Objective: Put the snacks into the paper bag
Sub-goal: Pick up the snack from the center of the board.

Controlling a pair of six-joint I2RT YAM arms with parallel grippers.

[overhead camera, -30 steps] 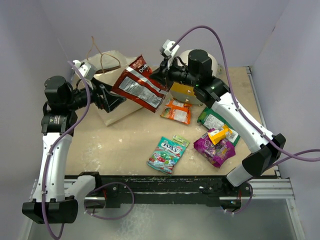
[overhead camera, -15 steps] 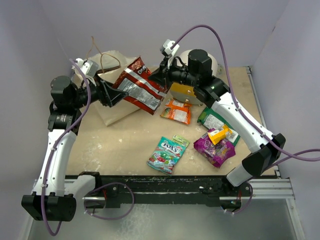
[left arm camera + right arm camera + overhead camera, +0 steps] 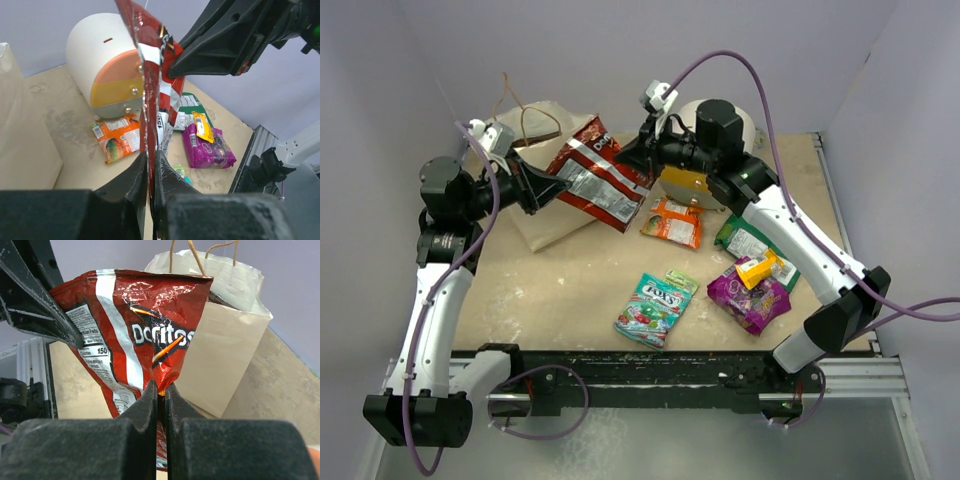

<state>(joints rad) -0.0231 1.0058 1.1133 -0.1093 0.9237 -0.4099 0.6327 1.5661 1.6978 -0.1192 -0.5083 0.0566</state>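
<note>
Near-left table (image 3: 550,290) bare, open passage. Raised chip bag (image 3: 600,180) hangs across front of paper bag (image 3: 555,228); drawer unit (image 3: 682,185) blocks far centre; loose packets (image 3: 658,305) clutter near right.

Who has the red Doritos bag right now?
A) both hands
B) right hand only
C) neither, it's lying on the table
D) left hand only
A: the Doritos bag hangs in the air, with the left hand shut on one edge and the right hand shut on another.
</note>
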